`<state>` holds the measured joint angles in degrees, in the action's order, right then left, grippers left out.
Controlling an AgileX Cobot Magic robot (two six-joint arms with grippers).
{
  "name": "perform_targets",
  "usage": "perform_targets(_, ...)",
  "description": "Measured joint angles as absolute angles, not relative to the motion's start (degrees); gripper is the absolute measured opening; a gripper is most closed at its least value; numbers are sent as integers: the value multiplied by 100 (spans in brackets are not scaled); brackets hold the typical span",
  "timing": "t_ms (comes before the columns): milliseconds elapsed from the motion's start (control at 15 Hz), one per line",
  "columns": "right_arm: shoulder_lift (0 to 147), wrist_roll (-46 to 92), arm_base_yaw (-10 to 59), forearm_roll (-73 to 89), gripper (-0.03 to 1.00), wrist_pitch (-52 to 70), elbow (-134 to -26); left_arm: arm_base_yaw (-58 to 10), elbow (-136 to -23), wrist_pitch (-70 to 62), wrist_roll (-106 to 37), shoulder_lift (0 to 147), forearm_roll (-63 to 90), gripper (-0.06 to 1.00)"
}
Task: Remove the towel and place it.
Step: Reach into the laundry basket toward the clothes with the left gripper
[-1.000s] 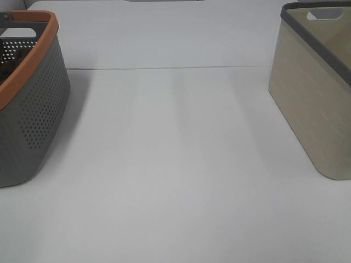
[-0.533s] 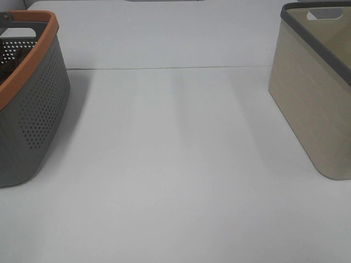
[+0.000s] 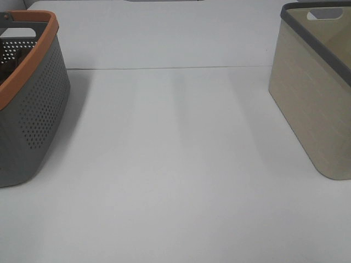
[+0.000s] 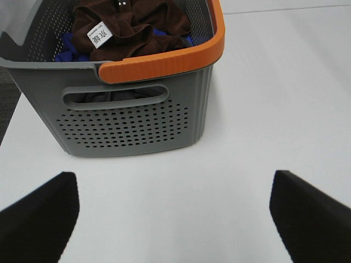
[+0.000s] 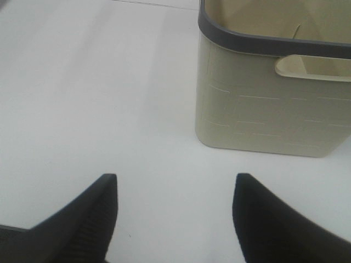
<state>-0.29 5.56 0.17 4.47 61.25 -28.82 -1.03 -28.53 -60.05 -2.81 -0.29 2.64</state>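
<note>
The dark brown towel [image 4: 131,24] lies crumpled inside the grey perforated basket [image 4: 129,123] with the orange rim, a white label on its top; something blue shows under it. My left gripper [image 4: 173,219] is open over the table, short of the basket's handle side, with nothing between its fingers. My right gripper [image 5: 173,219] is open too, over bare table in front of the beige basket [image 5: 269,109]. In the exterior high view neither gripper shows; the grey basket [image 3: 33,109] stands at the left edge, the beige basket [image 3: 312,104] at the right.
The white table [image 3: 175,164] stretches between the two baskets. The beige basket has a dark grey rim and a cut-out handle, and what shows of its inside is bare. A seam in the tabletop runs across the far side.
</note>
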Motion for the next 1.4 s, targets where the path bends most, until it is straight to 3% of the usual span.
perform_targets(467, -29, 556, 17, 447, 60, 6125, -2882, -103, -2876, -5976, -281, -29, 321, 89)
perform_targets(667, -29, 556, 17, 447, 60, 6125, -2882, -103, -3002, -4693, -281, 195, 120, 88)
perform_targets(1000, -29, 556, 17, 447, 60, 6125, -2882, -103, -3037, -2235, -241, 2034, 40, 81)
perform_targets(1400, -29, 556, 17, 447, 60, 6125, -2882, -103, -4154, -1748, 556, 4985, 34, 76)
